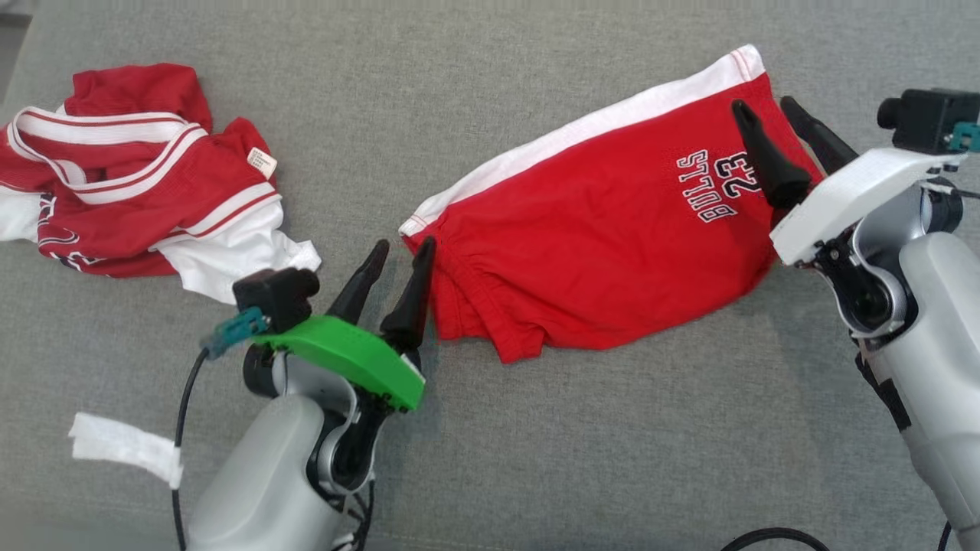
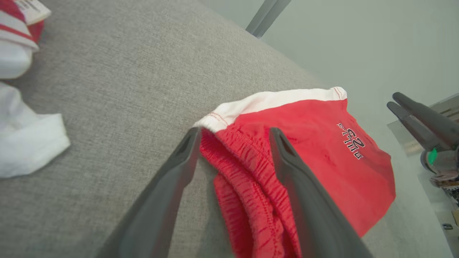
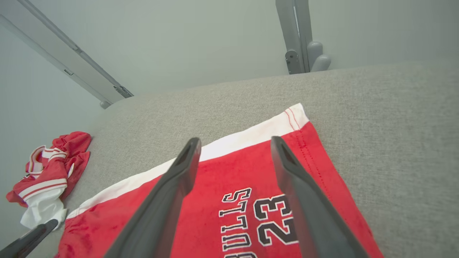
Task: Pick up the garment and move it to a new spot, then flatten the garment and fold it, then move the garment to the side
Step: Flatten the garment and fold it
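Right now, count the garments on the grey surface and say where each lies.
2. The red shorts lie folded right of centre; the crumpled red-and-white jersey sits at the far left. Others may lie out of frame.

Soft matt cloth shorts (image 1: 612,260), coarse grey woven fabric surface (image 1: 536,459)

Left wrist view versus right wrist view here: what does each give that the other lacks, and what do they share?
Left wrist view: the gathered waistband close up at the open left gripper, a sewn-in label, and the right gripper at the frame's edge. Right wrist view: the print legible as BULLS 23 by the open right gripper, the crumpled jersey almost whole, a hinge bracket on a post. Shared: the red shorts, their white stripe, the grey cushion.
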Motion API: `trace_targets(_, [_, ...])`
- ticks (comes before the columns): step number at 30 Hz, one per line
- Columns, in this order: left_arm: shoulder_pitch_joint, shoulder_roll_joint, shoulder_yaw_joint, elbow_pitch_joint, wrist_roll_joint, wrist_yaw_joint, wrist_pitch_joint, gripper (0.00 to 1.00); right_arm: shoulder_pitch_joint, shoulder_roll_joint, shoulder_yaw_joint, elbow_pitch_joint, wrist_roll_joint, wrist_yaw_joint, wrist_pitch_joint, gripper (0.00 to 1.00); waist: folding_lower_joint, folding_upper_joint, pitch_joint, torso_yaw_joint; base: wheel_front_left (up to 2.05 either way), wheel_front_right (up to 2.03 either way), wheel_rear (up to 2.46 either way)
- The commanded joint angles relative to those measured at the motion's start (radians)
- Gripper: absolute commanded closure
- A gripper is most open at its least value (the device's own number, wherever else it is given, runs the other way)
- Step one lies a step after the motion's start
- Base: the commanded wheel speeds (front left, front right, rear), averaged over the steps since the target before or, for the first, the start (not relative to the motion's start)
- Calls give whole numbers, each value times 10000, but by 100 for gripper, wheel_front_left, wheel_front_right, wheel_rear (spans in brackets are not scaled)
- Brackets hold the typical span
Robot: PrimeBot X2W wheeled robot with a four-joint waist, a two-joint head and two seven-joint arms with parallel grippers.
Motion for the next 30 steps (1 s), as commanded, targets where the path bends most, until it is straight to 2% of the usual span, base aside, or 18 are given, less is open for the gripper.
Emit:
trace_targets(1, [531, 404, -51, -309, 476, 66, -479, 0, 506, -213, 64, -259, -374, -3, -544, 0, 0, 0, -931, -589, 0, 0, 0])
trace_targets(7, [2289, 1467, -90, -1399, 1870, 799, -1585, 0, 1803, -509, -42, -565, -2098, -3, -1983, 0, 0, 0, -1975, -1085, 0, 0, 0])
trace_targets(8, [2289, 1467, -90, -1399, 1870, 799, -1585, 0, 1803, -509, -42, -565, -2098, -3, -1983, 0, 0, 0, -1975, -1085, 0, 0, 0])
trace_targets(10, [2889, 1774, -48, -1841, 2372, 1088, -1724, 0, 2129, -498, -216, -584, -2516, -3, -2138, 0, 0, 0, -2098, -1124, 0, 0, 0])
trace_targets(12, [3441, 1850, 96, -2328, 2657, 1247, -1772, 0, 2340, -460, -406, -561, -2751, -3, -2078, 0, 0, 0, -2070, -1044, 0, 0, 0])
trace_targets(14, [3734, 2032, 211, -2834, 3294, 1292, -1798, 0, 2407, -452, -631, -494, -2925, -3, -1966, 0, 0, 0, -1930, -849, 0, 0, 0])
trace_targets(15, [3939, 1936, 338, -3070, 3353, 1286, -1790, 0, 2383, -465, -741, -456, -3021, -3, -1864, 0, 0, 0, -1800, -712, 0, 0, 0])
trace_targets(18, [4129, 1656, 786, -3758, 3842, 1118, -1790, 0, 2017, -557, -1181, -255, -3211, -3, -1495, 0, 0, 0, -1292, -206, 0, 0, 0])
trace_targets(22, [3942, 1218, 1222, -4334, 4404, 682, -1792, 0, 1346, -773, -1619, 297, -3370, -3, -804, 0, 0, 0, -385, 581, 0, 0, 0])
trace_targets(30, [3635, 178, 1947, -4339, 5222, -319, -1782, 0, 284, -1075, -1626, 1998, -3227, -3, -121, 0, 0, 0, 575, 1865, 0, 0, 0])
